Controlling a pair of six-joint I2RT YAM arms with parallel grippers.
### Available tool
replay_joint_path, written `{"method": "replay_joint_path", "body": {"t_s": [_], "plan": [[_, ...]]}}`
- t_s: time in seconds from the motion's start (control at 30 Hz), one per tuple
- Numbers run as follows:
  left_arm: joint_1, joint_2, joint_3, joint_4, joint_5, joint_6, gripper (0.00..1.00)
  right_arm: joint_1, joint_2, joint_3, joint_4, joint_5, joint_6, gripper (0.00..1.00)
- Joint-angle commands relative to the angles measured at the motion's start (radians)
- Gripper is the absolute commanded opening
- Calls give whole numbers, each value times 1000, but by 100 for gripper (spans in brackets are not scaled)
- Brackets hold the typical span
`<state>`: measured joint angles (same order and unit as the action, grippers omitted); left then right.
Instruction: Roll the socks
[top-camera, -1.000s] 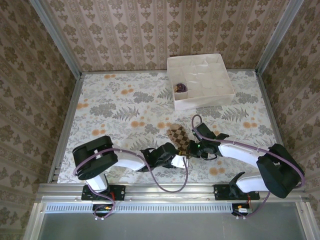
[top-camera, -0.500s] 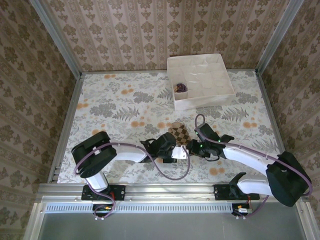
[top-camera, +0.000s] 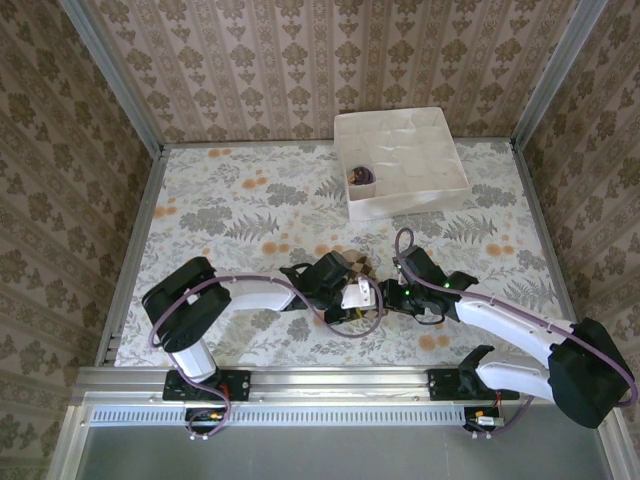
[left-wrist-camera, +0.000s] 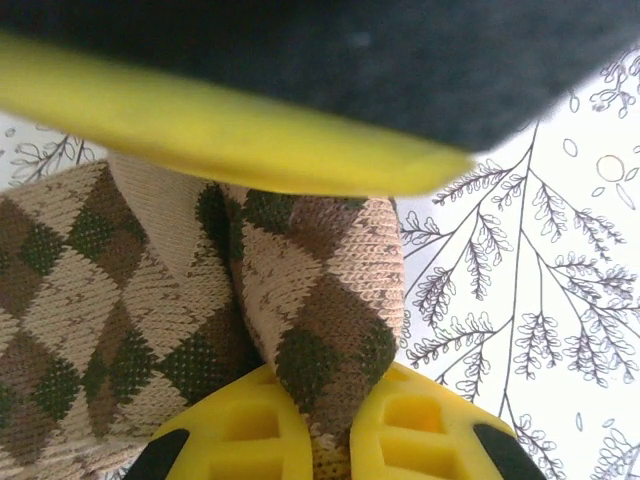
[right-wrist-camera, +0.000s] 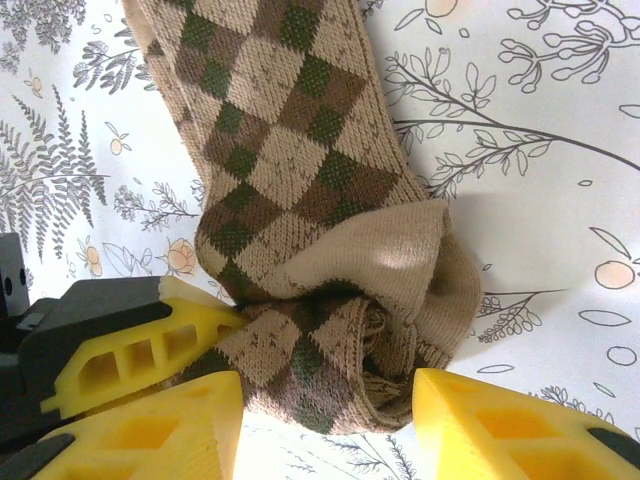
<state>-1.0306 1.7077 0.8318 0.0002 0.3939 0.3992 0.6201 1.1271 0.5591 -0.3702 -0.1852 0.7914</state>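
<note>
The brown-tan argyle sock (right-wrist-camera: 300, 190) lies on the floral table with its near end folded over into a loose roll. My left gripper (left-wrist-camera: 335, 440) is shut on a fold of this sock (left-wrist-camera: 310, 290), pinching it between the yellow fingertips. My right gripper (right-wrist-camera: 325, 400) is open, its fingers standing either side of the rolled end, the right finger (right-wrist-camera: 500, 430) apart from the fabric. In the top view both grippers, left (top-camera: 357, 297) and right (top-camera: 386, 292), meet over the sock (top-camera: 358, 264). The dark purple sock (top-camera: 360, 175) sits rolled in a cell of the white box.
The white divider box (top-camera: 455, 190) stands at the back right of the table. The left gripper's yellow finger (right-wrist-camera: 130, 350) shows beside my right fingers, very close. Metal rails and patterned walls bound the table on all sides.
My right gripper has opened and let go of the sock. Both grippers have shifted slightly away from the bases, and less of the sock shows flat beyond them.
</note>
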Motion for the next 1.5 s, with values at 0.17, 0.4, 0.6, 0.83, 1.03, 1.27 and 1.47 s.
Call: {"method": "replay_joint_path", "body": {"t_s": [0.17, 0.4, 0.6, 0.83, 1.03, 1.27, 1.47], "plan": [[81, 27, 32, -136, 239, -123, 0, 4, -17, -2, -10, -1, -18, 51], [131, 66, 51, -151, 376, -186, 0, 6, 13, -11, 31, -42, -23, 52], [151, 115, 92, -188, 426, -194, 0, 13, 114, -1, 95, -118, -29, 52], [176, 163, 112, -183, 448, -243, 0, 41, 195, 10, 126, -135, -24, 49], [179, 166, 97, -146, 441, -256, 0, 42, 250, 29, 112, -127, -20, 19], [126, 97, 86, -180, 289, -156, 5, 41, 302, 49, 40, -31, -1, 4], [59, -31, 5, -78, 77, -89, 24, 42, 366, 84, 3, -22, -9, 0]]}}
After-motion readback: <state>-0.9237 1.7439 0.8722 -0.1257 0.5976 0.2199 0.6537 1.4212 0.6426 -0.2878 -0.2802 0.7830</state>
